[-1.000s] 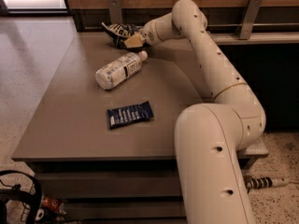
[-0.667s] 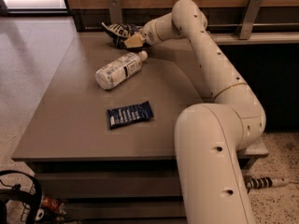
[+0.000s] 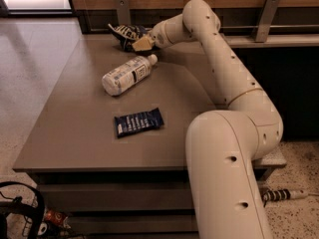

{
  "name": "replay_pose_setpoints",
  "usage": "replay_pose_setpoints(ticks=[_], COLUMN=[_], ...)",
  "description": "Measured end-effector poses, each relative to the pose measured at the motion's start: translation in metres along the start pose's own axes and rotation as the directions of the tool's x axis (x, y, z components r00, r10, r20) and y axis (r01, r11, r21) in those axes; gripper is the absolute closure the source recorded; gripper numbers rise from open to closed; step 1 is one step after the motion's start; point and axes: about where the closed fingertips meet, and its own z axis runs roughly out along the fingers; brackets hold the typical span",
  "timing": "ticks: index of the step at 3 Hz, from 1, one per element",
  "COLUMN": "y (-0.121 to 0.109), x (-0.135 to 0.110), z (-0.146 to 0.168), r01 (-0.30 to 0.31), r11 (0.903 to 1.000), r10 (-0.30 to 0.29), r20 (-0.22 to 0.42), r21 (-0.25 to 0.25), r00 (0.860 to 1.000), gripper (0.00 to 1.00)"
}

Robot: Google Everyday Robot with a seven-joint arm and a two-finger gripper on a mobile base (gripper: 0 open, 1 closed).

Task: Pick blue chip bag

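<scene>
Hand (image 3: pixel 141 44) at far table (image 3: pixel 79 128) edge, against blue chip bag (image 3: pixel 124 32).

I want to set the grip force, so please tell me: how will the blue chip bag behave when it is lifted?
The blue chip bag looks crumpled and puffy, so it is probably light and will likely deform under pressure. Its foil-like surface may be slippery. The gripper is at the bag, at the far edge of the table.

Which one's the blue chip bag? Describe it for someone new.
Go to the far edge of the table, where the hand sits. The blue chip bag lies there: crumpled, puffy, white-patched, unlike the flat blue wrapper and white bottle nearer the camera.
</scene>
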Motion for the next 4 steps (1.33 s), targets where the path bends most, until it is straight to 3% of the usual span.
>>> replay_pose_setpoints(ticks=[4], y=[0.0001], x=[-0.0004], z=[-0.0001], r01=[0.000], r11=[1.0000], r10=[0.000], r20=[0.000], r21=[0.000], r00=[1.000], gripper=[1.00])
